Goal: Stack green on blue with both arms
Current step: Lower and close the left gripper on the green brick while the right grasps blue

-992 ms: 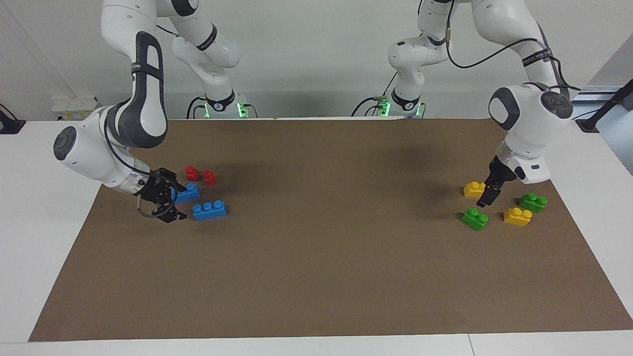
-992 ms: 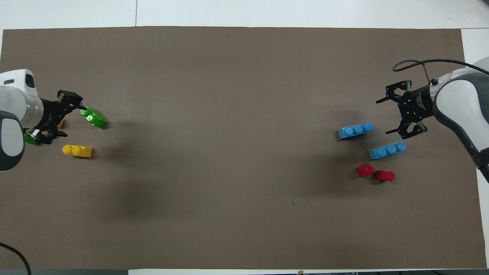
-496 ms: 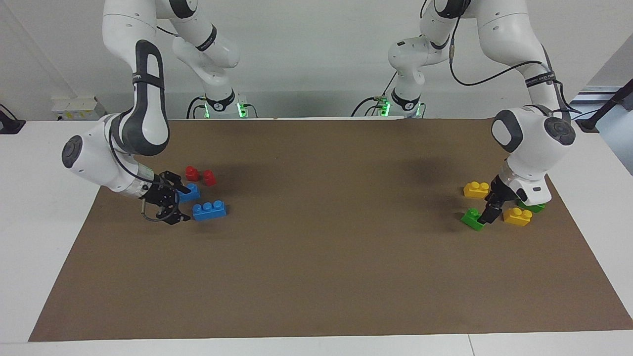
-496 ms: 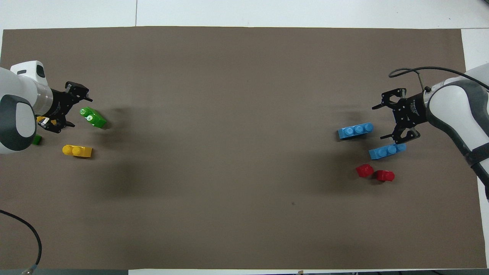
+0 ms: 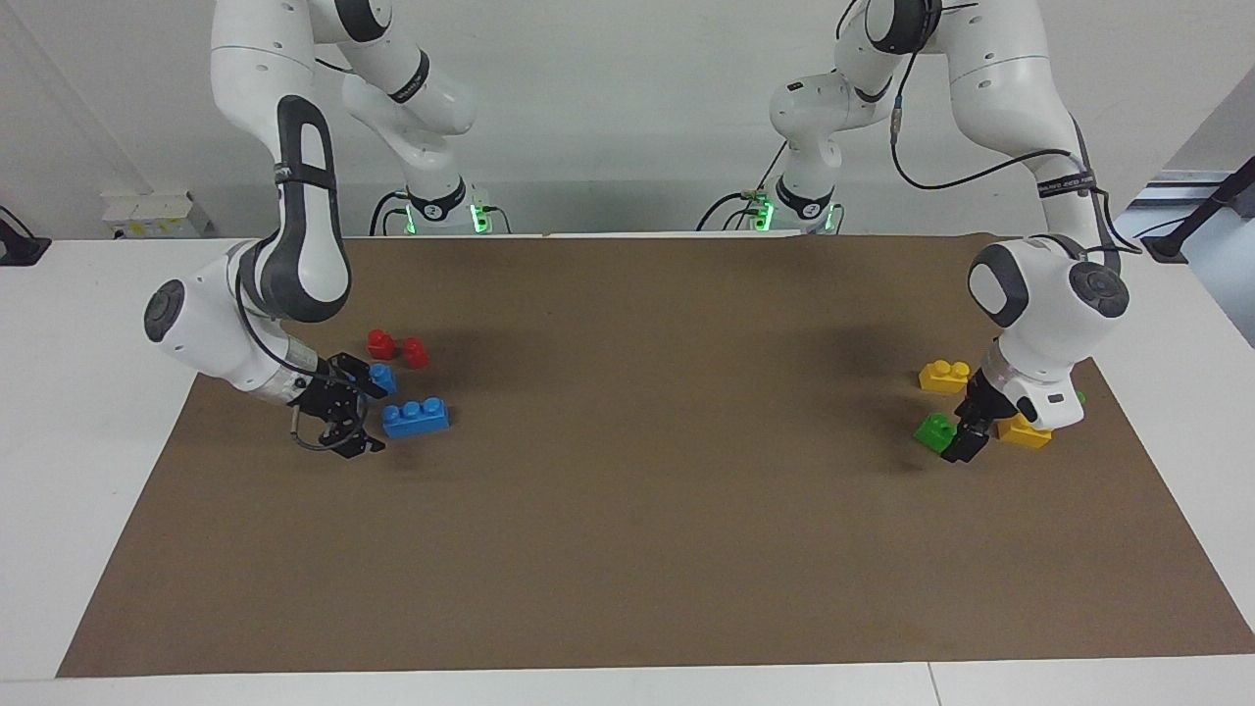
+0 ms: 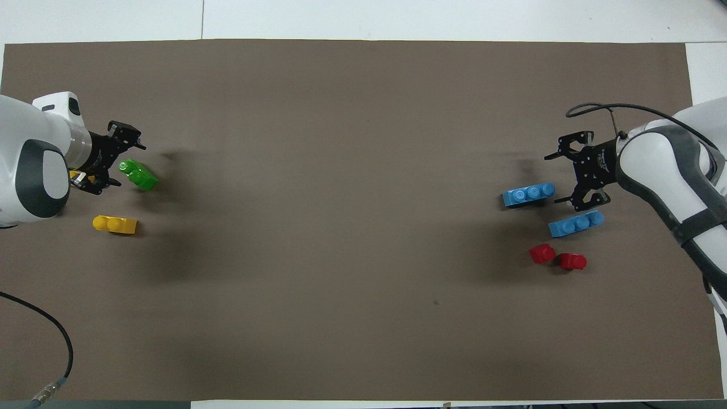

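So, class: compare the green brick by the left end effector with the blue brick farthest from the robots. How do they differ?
1. The green brick has two studs; the blue brick has three and is longer.
2. Green lies at the left arm's end of the table, blue at the right arm's end.
3. The left end effector is at the green, the right end effector at the blue.
Both are studded bricks lying on the brown mat.

Two glossy white jointed arms carry dark grey joint covers and round grey end caps. Black cables loop along the forearms. Each ends in a black two-finger gripper: left gripper point(image 5: 966, 438), right gripper point(image 5: 345, 416). Green lights glow at both bases.
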Controlling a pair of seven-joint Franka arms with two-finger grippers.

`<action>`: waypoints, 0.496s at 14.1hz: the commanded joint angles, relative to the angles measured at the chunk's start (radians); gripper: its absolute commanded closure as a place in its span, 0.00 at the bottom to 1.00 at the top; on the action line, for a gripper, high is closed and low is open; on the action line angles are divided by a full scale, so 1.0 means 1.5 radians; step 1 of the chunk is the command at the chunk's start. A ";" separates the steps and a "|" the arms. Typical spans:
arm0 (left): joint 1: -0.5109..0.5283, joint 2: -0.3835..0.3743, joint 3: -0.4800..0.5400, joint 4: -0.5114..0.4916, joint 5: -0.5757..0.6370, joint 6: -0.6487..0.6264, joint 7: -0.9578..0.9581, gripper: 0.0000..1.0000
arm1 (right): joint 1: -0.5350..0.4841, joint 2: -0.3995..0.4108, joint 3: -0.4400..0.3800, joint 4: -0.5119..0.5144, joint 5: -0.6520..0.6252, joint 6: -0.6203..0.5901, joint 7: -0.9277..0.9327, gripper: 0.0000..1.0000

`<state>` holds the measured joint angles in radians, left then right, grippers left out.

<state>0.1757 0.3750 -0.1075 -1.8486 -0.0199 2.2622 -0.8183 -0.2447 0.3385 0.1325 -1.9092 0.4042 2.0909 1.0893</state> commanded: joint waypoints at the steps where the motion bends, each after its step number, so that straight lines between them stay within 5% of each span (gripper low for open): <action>1: 0.004 0.022 -0.002 0.008 -0.001 0.017 -0.005 0.00 | 0.002 -0.008 0.003 -0.032 0.017 0.036 -0.021 0.02; 7: 0.005 0.023 -0.002 -0.007 0.000 0.034 -0.001 0.01 | 0.004 -0.004 0.003 -0.052 0.018 0.063 -0.043 0.02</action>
<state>0.1757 0.4062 -0.1075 -1.8506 -0.0198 2.2862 -0.8183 -0.2385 0.3389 0.1332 -1.9652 0.4060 2.1598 1.0549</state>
